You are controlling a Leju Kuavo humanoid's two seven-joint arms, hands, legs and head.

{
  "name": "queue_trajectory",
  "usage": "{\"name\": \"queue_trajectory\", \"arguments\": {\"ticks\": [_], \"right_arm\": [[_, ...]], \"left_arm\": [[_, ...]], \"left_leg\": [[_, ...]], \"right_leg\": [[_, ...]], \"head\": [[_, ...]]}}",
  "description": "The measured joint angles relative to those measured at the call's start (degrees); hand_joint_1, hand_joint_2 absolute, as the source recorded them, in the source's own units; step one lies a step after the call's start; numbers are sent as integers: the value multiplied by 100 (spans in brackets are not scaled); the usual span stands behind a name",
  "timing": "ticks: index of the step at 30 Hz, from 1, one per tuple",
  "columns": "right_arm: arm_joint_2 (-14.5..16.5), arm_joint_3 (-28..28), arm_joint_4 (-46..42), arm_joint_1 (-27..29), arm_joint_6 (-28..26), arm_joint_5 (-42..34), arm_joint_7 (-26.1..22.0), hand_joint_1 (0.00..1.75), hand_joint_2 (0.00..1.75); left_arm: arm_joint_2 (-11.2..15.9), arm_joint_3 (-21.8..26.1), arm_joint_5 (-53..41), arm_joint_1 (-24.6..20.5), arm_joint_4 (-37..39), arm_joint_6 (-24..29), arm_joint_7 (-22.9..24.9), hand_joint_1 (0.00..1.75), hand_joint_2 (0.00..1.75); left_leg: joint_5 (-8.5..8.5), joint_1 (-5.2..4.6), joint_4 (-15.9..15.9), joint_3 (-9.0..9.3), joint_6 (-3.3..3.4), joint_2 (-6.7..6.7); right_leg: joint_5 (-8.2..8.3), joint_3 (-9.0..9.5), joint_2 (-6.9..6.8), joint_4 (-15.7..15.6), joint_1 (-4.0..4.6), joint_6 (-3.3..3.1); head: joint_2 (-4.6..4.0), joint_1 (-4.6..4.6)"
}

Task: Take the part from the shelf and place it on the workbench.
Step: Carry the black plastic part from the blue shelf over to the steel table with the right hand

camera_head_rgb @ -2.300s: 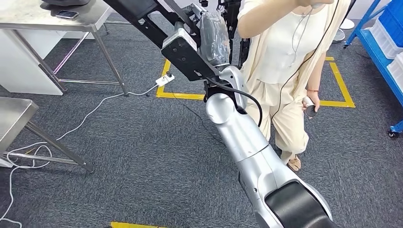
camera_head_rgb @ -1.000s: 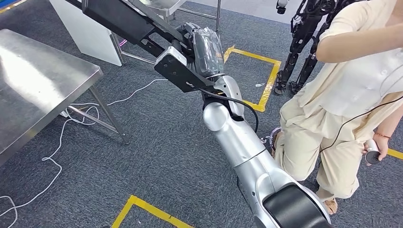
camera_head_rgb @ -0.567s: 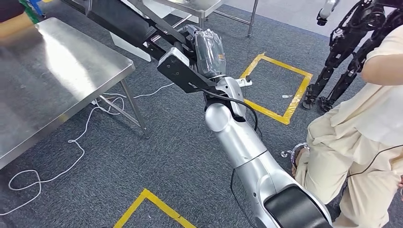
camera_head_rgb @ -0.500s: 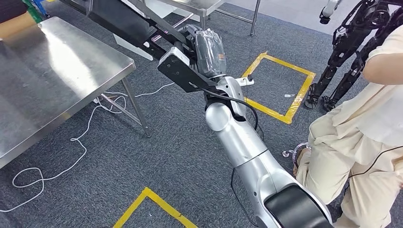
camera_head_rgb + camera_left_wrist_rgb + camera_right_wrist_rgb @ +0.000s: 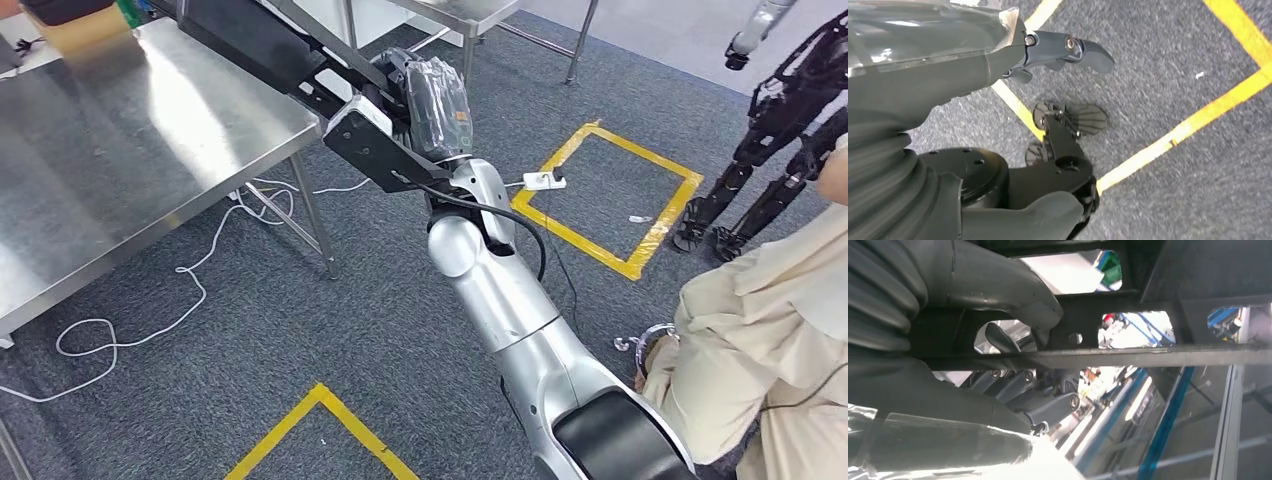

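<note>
Black metal bracket part (image 5: 290, 60) is gripped in the right hand (image 5: 425, 95), raised near the steel workbench (image 5: 120, 150). Left hand (image 5: 1013, 60) hangs empty, fingers loosely apart. Best carry the part level over the tabletop before lowering.

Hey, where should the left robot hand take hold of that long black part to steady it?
Probably the broad slab of the black part beyond the right robot hand, approached from below on its left: the part juts out long and tilted, leaving that end unsupported.
</note>
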Motion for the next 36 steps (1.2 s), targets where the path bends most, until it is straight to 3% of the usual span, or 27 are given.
{"name": "queue_trajectory", "arguments": {"ticks": [2, 3, 6, 7, 8, 9, 10, 12, 14, 16, 17, 19, 21, 23, 24, 25, 26, 28, 30, 32, 34, 36], "right_arm": [[6, 2, -13, -4, 0, 4, 17, 175, 175], [6, 3, -21, -9, 0, 6, 24, 175, 175], [-31, 2, -30, 1, 2, 9, 29, 175, 175], [-49, 1, -29, 20, 2, 9, 31, 175, 175], [-63, 1, -29, 38, 2, 10, 33, 175, 175], [-72, 1, -29, 50, 2, 10, 35, 175, 175], [-76, 1, -29, 52, 2, 13, 36, 175, 175], [-79, 5, -29, 34, 2, 33, 39, 175, 175], [-81, 11, -28, 18, 2, 65, 53, 175, 175], [-74, 15, -26, 8, 2, 94, 74, 175, 175], [-61, 16, -22, -2, 2, 108, 83, 175, 175], [-32, 20, -7, -36, 2, 153, 96, 175, 175], [-22, 27, 33, -68, 3, 220, 125, 175, 175], [-23, 39, 108, -78, 3, 295, 165, 175, 175], [-23, 46, 151, -80, 2, 336, 178, 175, 175], [-22, 54, 193, -84, -1, 374, 187, 175, 175], [-20, 61, 230, -96, -4, 415, 192, 175, 175], [-22, 69, 299, -152, -8, 495, 192, 175, 175], [-32, 73, 373, -218, -10, 563, 196, 175, 175], [-38, 75, 424, -245, -6, 620, 211, 175, 175], [-55, 77, 447, -246, 3, 675, 232, 175, 175], [-99, 77, 469, -234, 9, 708, 246, 175, 175]], "left_arm": [[-2, 1, 0, 7, 0, 0, -2, 0, 175], [-4, 1, 0, 7, 0, 1, -2, 0, 175], [-8, 1, 0, -4, 0, 1, -3, 0, 175], [-8, 0, 0, -6, 0, 1, -4, 0, 175], [-7, 1, 0, -3, 0, 0, -3, 0, 175], [-8, 1, 0, 1, 1, 0, -3, 0, 175], [-9, 1, 0, 4, 1, -1, -2, 0, 175], [-10, 1, 1, 5, 1, -2, -4, 0, 175], [-11, 4, 5, 10, 1, -7, -12, 0, 175], [-8, 12, 11, 27, 1, -10, -20, 0, 175], [-5, 22, 13, 35, 1, -11, -26, 0, 175], [0, 51, 18, 33, 1, -15, -42, 0, 175], [-1, 75, 30, 22, 2, -32, -57, 0, 175], [0, 92, 54, 21, 2, -54, -69, 0, 175], [1, 99, 64, 24, 2, -63, -74, 0, 175], [4, 103, 68, 26, 1, -71, -78, 0, 175], [8, 104, 70, 25, 1, -79, -82, 0, 175], [13, 105, 68, 10, 0, -87, -86, 0, 175], [13, 105, 62, -7, 0, -90, -82, 0, 175], [11, 105, 52, -12, 0, -91, -68, 0, 175], [5, 104, 38, -25, 0, -96, -49, 0, 175], [-1, 103, 20, -51, 0, -102, -39, 0, 175]], "left_leg": [[28, 7, -48, 23, 73, -120], [51, 21, -77, 45, 113, -173], [82, 48, -114, 74, 187, -356], [81, 48, -113, 73, 192, -430], [81, 48, -110, 73, 192, -505], [80, 48, -106, 73, 190, -580], [79, 49, -98, 74, 186, -653], [63, 41, -65, 62, 156, -787], [50, 36, -39, 34, 99, -888], [58, 60, -48, 7, 26, -951], [44, 71, -31, -10, -8, -903], [-129, 73, 248, -142, -64, -655], [-464, 85, 932, -468, -105, -418], [-633, 104, 1484, -766, -129, -363], [-569, 107, 1478, -780, -130, -345], [-417, 107, 1256, -678, -123, -314], [-222, 104, 878, -484, -108, -246], [16, 58, 201, -124, -57, -71], [35, 10, -12, -18, 2, -39], [53, 16, -44, -7, 66, -161], [89, 42, -95, 29, 146, -264], [105, 55, -114, 43, 202, -376]], "right_leg": [[-42, 15, -23, 20, 5, 50], [-105, -23, 65, 124, 0, 63], [-520, -504, 433, 1135, -39, 37], [-629, -688, 474, 1485, -44, 40], [-649, -786, 487, 1639, -48, 65], [-584, -782, 497, 1582, -54, 107], [-438, -664, 518, 1297, -68, 158], [-101, -294, 668, 491, -111, 229], [52, -92, 761, 69, -128, 196], [72, -76, 690, 38, -115, 105], [89, -66, 651, 22, -119, 62], [109, -40, 566, -17, -144, -21], [97, -23, 467, -25, -129, -75], [82, -17, 354, -25, -108, -102], [73, -14, 299, -24, -102, -105], [65, -7, 248, -24, -98, -104], [53, 4, 199, -24, -94, -97], [22, 27, 117, -22, -52, -60], [-9, 46, 32, -27, -12, -9], [-44, 58, -26, -18, -6, 45], [-197, -51, 148, 248, -15, 60], [-497, -386, 403, 953, -43, 25]], "head": [[0, 7], [0, 10], [-1, 36], [-1, 46], [-1, 47], [-1, 48], [-1, 49], [0, 49], [0, 46], [-1, 46], [-1, 44], [-1, 14], [-1, -14], [-1, -14], [-1, -16], [-1, -15], [-1, -16], [-1, -9], [-1, 8], [0, 20], [0, 24], [-1, 37]]}}
